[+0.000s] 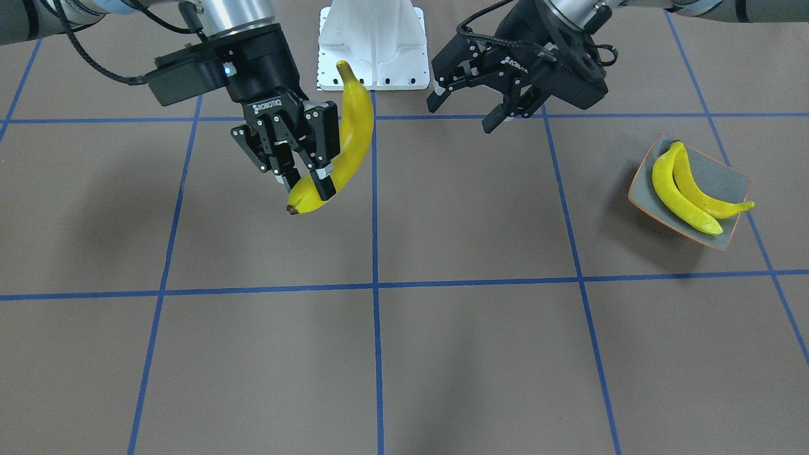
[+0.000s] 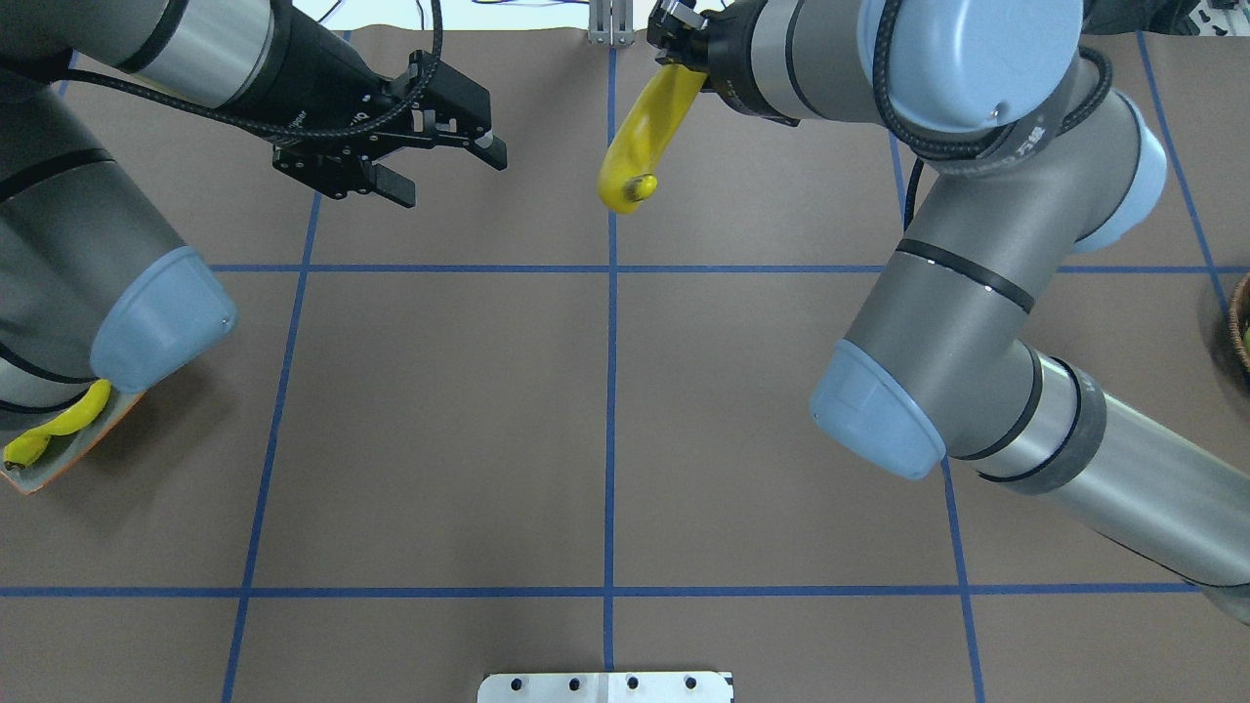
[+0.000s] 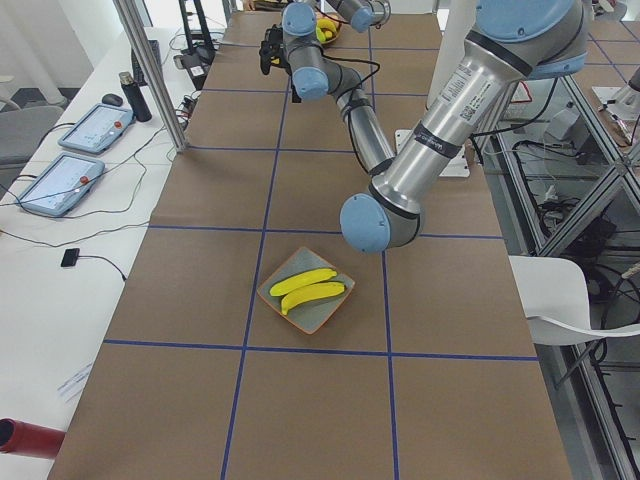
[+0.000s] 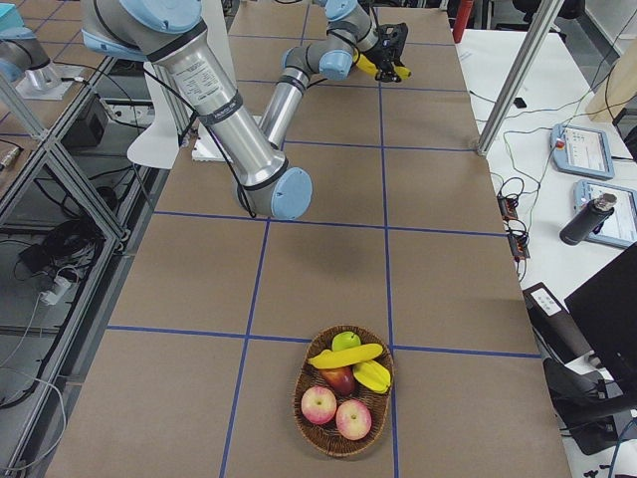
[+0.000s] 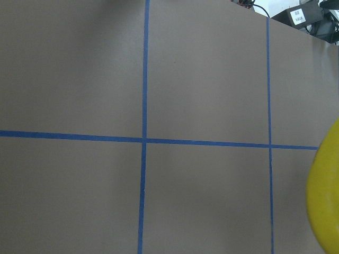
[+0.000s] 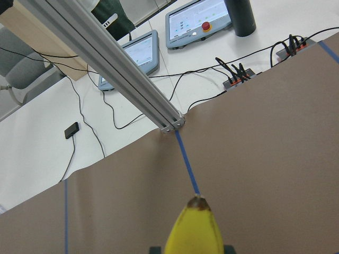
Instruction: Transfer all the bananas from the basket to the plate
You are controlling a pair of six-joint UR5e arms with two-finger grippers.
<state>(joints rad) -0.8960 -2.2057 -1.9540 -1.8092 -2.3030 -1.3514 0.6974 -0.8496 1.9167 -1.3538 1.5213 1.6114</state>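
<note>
Now | my right gripper (image 1: 308, 183) clamped low on one banana (image 1: 354, 136), off the table | my left gripper (image 1: 464, 114) agape, empty, just beside | plate (image 1: 723, 177) beyond it, two bananas (image 1: 679, 199) in | offer free end, release late.

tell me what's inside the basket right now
In the basket, a long banana lies on top with a second banana beside it, plus a green apple and three reddish apples. Anything beneath the fruit is covered.
</note>
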